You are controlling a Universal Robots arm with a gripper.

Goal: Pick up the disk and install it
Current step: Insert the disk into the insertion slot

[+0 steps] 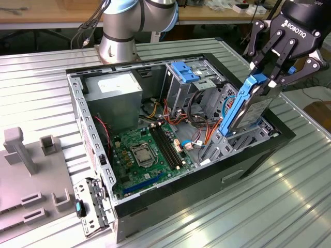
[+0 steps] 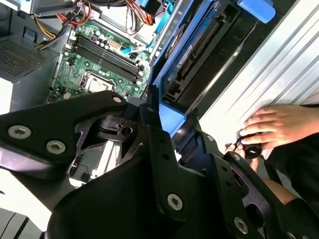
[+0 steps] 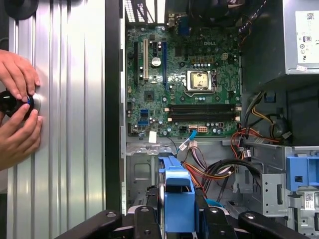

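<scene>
My gripper [image 1: 269, 82] is closed tight on the top end of the disk [image 1: 247, 111], gripping its blue frame from both sides. The disk stands on edge and leans a little over the corner of the open computer case [image 1: 207, 192] on the exterior view's right. Its lower end reaches down among the grey metal bays there. It may be touching the bay's rails, but I cannot tell whether it is seated or only resting at the mouth.

In the first wrist view I look down past the disk [image 3: 178, 196] into the case. The green motherboard [image 3: 184, 94] lies flat on the case floor, and a bundle of red and orange cables [image 3: 209, 172] runs just beside the disk. The grey power supply [image 1: 114, 93] sits in the far corner of the case, near my arm's base [image 1: 119, 44]. A blue bracket [image 1: 183, 71] sits on top of the drive cage (fixed there, and apart from the disk I hold).

The case rests on a ridged metal table [image 1: 269, 212]. Outside the case's black wall, a person's hands [image 3: 20, 137] rest on that table, pinching a small round black thing [image 3: 9, 102]. Some grey blocks [image 1: 23, 150] stand well apart from the case on the exterior view's left.
</scene>
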